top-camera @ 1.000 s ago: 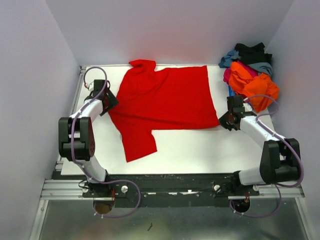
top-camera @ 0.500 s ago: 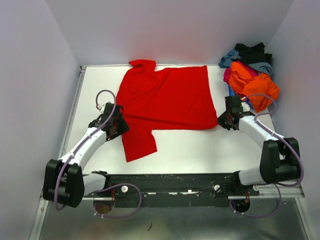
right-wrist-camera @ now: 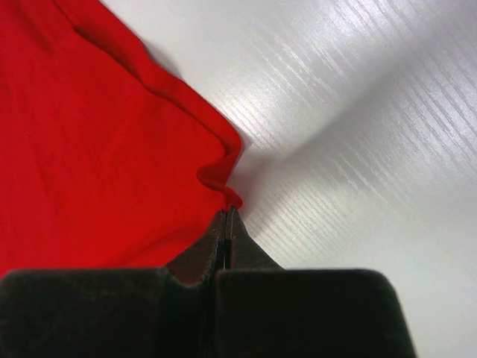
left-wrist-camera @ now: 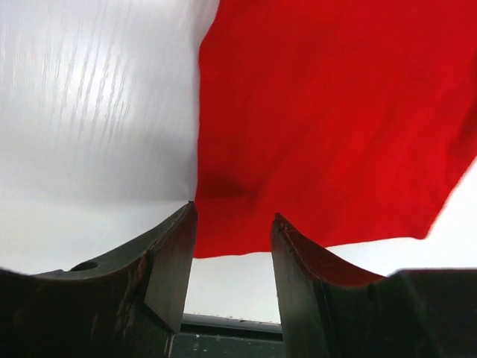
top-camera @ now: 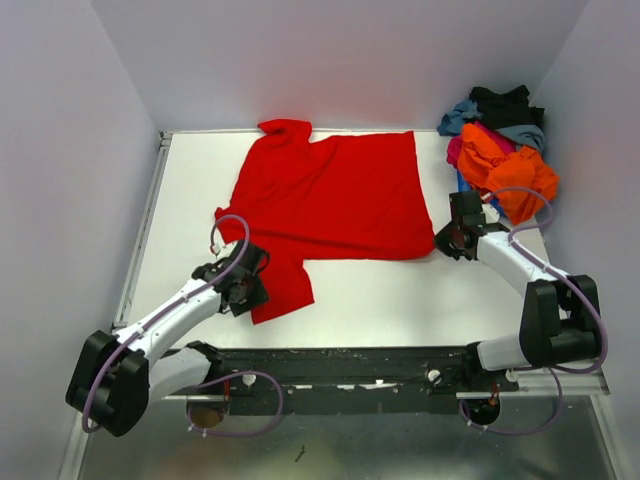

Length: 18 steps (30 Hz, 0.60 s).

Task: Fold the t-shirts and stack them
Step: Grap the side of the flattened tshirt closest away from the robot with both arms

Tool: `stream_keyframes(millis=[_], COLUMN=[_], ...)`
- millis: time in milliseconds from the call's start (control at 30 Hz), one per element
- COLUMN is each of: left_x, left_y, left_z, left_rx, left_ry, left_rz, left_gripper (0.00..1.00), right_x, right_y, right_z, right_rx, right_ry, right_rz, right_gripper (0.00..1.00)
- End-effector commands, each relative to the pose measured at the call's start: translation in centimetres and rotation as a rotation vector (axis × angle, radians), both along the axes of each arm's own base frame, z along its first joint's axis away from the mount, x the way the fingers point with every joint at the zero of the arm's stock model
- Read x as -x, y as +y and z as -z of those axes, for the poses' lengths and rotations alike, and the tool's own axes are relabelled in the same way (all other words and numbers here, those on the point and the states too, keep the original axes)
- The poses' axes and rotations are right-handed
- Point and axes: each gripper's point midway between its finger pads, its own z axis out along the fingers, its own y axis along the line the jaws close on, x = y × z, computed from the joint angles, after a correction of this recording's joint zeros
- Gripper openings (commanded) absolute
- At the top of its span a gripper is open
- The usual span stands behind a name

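Left hand [top-camera: 243,287]: nearest me, low over the worktop [top-camera: 400,295], fingers spread and holding nothing. Its own camera shows them straddling the sleeve's left edge, near the bottom corner.
Sleeve [top-camera: 279,288]: the near one, lying flat and pointing back toward the arms.
Right hand [top-camera: 452,240]: fingers pressed together at the shirt's near right corner. The cloth puckers right at the tips, so it looks to be pinching the hem there, though the bite itself is hidden.
Red shirt [top-camera: 335,195]: spread flat across the middle of the worktop, neck end to the left, hem to the right, other sleeve at the far edge.
Pile [top-camera: 500,150]: orange, magenta, blue-grey and black shirts heaped in the far right corner, just beyond the right hand and well apart from the left.
Handling: light, limp cloth. It will likely sag and drag rather than keep a shape, and a single layer should slide easily on the smooth top.
Where to hold: I'd go for corners and hems, the sleeve corner for the left hand and the bottom hem corner for the right. Nip low so only this layer comes up, and lift both together to keep the fold straight.
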Motion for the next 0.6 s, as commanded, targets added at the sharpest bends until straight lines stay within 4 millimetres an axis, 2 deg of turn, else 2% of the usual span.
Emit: stream_keyframes(millis=[0, 200, 333, 433, 567], left_x=[2.0, 2.5, 2.7, 3.1, 2.2], left_y=[0.8, 1.4, 0.5, 0.3, 0.0], left_z=[1.5, 1.9, 2.6, 2.7, 1.7], left_rx=[-0.048, -0.116, -0.085, -0.091, -0.080], left_ry=[0.070, 0.086, 0.109, 0.120, 0.074], left_rz=[-0.051, -0.054, -0.034, -0.028, -0.024], left_gripper=[0.56, 0.55, 0.39, 0.35, 0.14], right_x=[-0.1, -0.1, -0.1, -0.1, -0.2], right_y=[0.3, 0.4, 0.5, 0.5, 0.5], right_z=[-0.3, -0.1, -0.1, -0.1, -0.2], right_rx=[-0.006, -0.012, -0.017, -0.016, -0.016], right_ry=[-0.018, -0.017, -0.016, -0.015, -0.018], right_rz=[-0.012, -0.015, -0.019, -0.019, -0.020], right_gripper=[0.01, 0.01, 0.01, 0.01, 0.01])
